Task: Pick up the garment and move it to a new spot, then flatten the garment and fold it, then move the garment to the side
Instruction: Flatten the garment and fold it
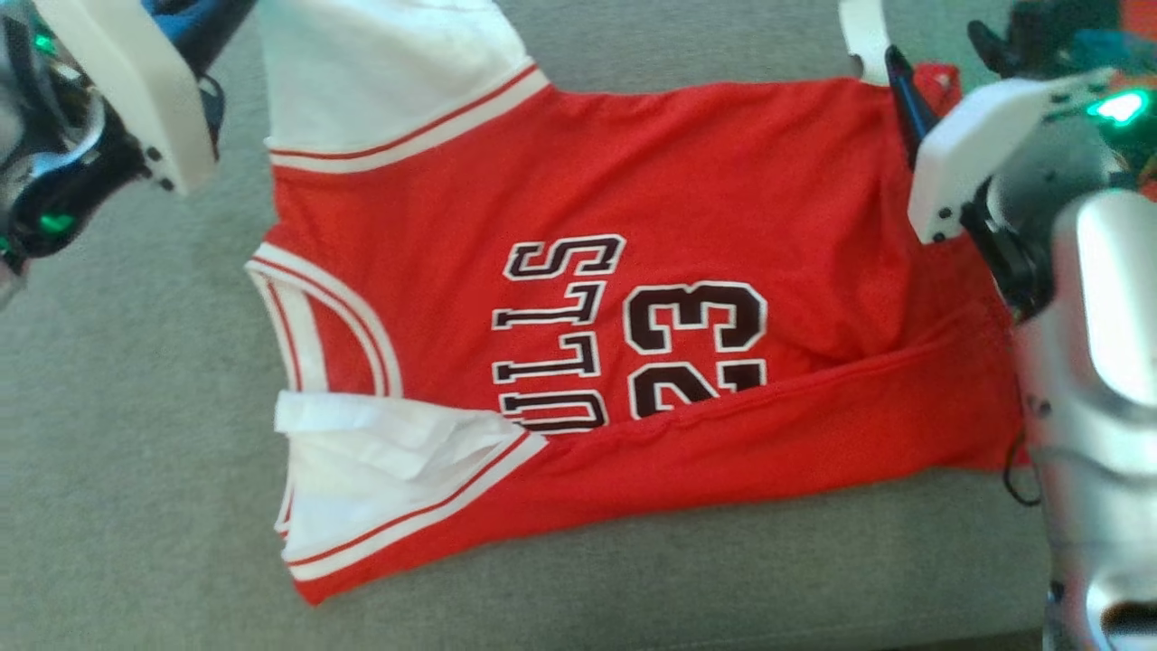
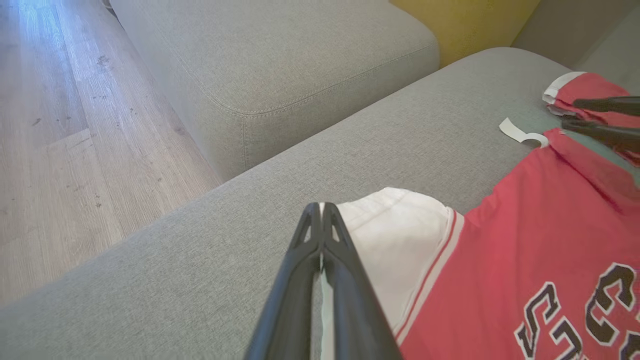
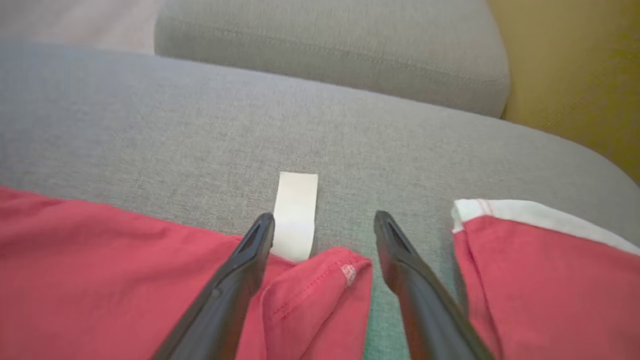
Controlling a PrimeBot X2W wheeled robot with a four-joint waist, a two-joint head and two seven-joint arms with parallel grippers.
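Now, left hand [image 2: 320,206] tight on garment [image 2: 525,250] sleeve [image 2: 400,240], right hand [image 3: 324,222] spread astride its hem [image 3: 320,285].

lettering [image 1: 578,334] on jersey [image 1: 723,163] half buried under its folded edge, white sleeve [image 1: 389,63] cut by top edge

Matt cloth garment [image 1: 723,181], rough woven sofa [image 1: 136,452]

On the red jersey [image 1: 687,181] I read black, white-edged letters "ULLS" [image 1: 556,334], turned sideways, with the start of the word lost under a fold. Beside them stands the number "23" [image 1: 696,316].
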